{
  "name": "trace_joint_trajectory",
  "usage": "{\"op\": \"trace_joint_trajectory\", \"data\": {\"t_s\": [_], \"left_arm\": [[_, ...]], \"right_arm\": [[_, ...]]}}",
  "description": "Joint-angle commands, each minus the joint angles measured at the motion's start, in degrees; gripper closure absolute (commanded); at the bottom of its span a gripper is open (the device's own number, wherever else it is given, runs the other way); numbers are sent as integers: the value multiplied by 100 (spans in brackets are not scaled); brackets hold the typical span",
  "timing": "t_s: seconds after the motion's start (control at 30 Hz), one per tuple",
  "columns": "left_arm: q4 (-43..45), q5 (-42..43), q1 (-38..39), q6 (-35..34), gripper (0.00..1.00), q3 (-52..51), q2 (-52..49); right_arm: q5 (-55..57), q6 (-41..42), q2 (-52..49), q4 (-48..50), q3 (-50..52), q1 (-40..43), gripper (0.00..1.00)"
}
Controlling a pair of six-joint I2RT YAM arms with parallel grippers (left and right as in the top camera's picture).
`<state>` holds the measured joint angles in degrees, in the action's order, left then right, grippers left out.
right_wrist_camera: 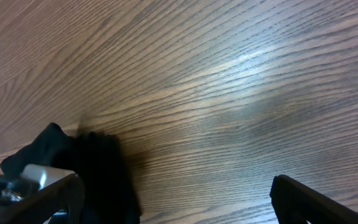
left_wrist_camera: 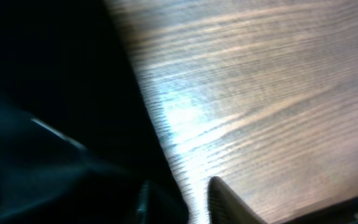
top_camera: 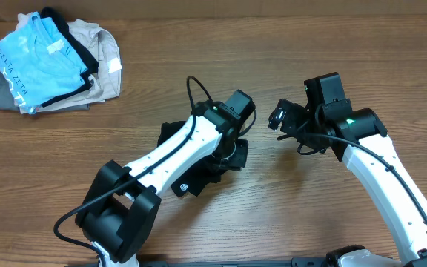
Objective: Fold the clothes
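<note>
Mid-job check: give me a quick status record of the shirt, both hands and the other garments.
shirt: black T-shirt bunched mid-table, partly under the left arm
left hand: low at the shirt's edge, fingers apart, cloth and bare wood between them
right hand: wide open over bare wood, to the right of the shirt, holding nothing
other garments: pile at the far-left corner, light blue shirt over beige garment and grey garment, apart from the shirt
fold: not yet done

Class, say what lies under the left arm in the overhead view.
A crumpled black T-shirt on the wooden table, showing either side of the arm. Its middle is covered, so its full shape is hidden.
</note>
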<state>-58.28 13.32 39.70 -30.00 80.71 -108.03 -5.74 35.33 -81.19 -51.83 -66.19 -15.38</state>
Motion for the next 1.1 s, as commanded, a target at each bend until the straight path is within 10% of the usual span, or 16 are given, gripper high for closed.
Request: {"op": "trace_joint_trajectory", "data": {"t_s": [0.0, 0.8, 1.07], "left_arm": [[-42, 118, 22, 44, 53, 4, -2], [-3488, -1075, -658, -404, 36, 2608, 415], [-3853, -1349, -780, -1259, 0, 2511, 872]], "right_arm": [[-9, -20, 0, 42, 35, 13, 0], [-4, -22, 0, 57, 35, 13, 0], [-13, -20, 0, 46, 35, 13, 0]]}}
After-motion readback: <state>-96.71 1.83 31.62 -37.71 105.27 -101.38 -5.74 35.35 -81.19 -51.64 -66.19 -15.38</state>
